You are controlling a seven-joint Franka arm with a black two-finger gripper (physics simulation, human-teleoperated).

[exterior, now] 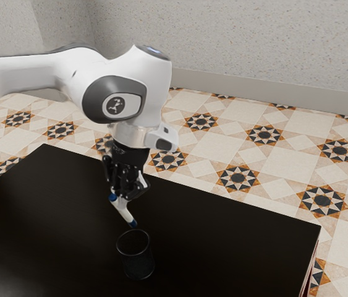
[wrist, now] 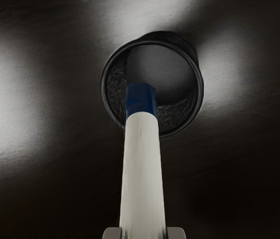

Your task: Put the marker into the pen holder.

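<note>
My gripper (exterior: 122, 194) is above the black table, shut on the marker (exterior: 125, 213) near its upper end. The white marker hangs tilted, its lower blue end pointing down toward the exterior view's right. Just below that end stands the black pen holder (exterior: 138, 263), upright with its round mouth facing up. In the wrist view the gripper (wrist: 144, 233) has a fingertip on each side of the marker (wrist: 142, 174). The blue end overlaps the mouth of the pen holder (wrist: 201, 89); how far above the rim it is, I cannot tell there.
The glossy black table (exterior: 235, 241) has its far edge behind the gripper and a corner at the exterior view's right. Beyond it lie the patterned tile floor (exterior: 291, 164) and a speckled wall (exterior: 248, 49).
</note>
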